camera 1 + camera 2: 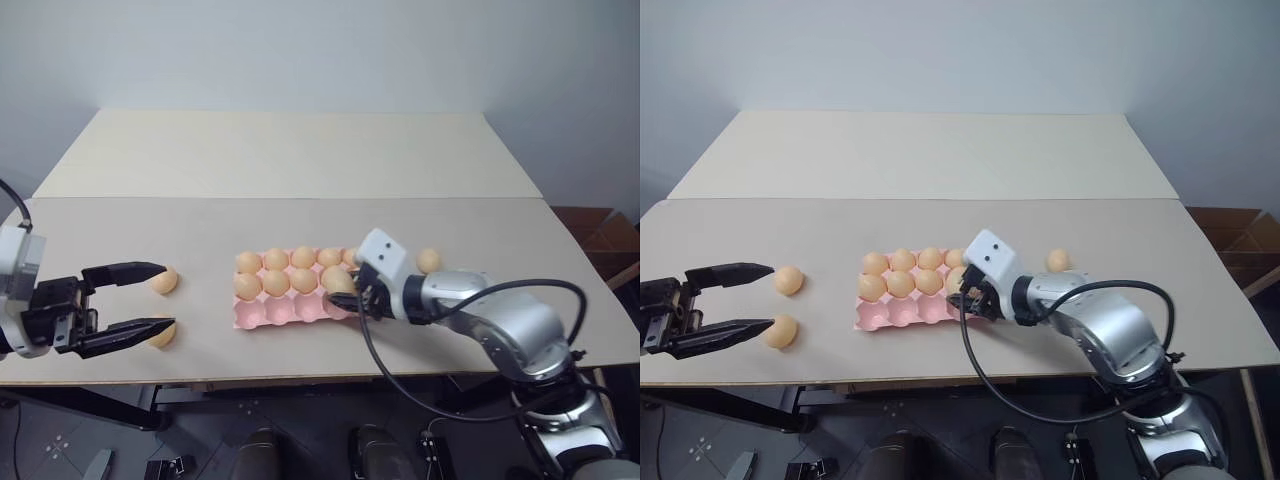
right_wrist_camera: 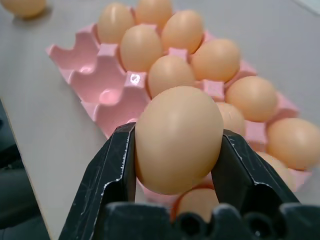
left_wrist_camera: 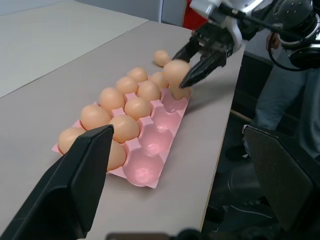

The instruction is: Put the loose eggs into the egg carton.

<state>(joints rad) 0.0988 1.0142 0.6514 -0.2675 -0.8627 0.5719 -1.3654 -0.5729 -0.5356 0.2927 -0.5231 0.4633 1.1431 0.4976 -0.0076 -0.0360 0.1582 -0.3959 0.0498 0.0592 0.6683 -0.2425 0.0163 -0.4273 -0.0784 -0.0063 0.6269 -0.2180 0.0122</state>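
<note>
The right gripper (image 2: 178, 150) is clamped on an egg (image 2: 179, 139), holding it just above the right end of the pink carton (image 1: 262, 314), whose far rows hold eggs while near cups sit bare. One loose egg (image 1: 428, 260) lies on the table (image 1: 300, 215) beyond that gripper. The left gripper (image 1: 150, 298) stands spread apart, with two loose eggs (image 1: 165, 281) at its fingertips.
</note>
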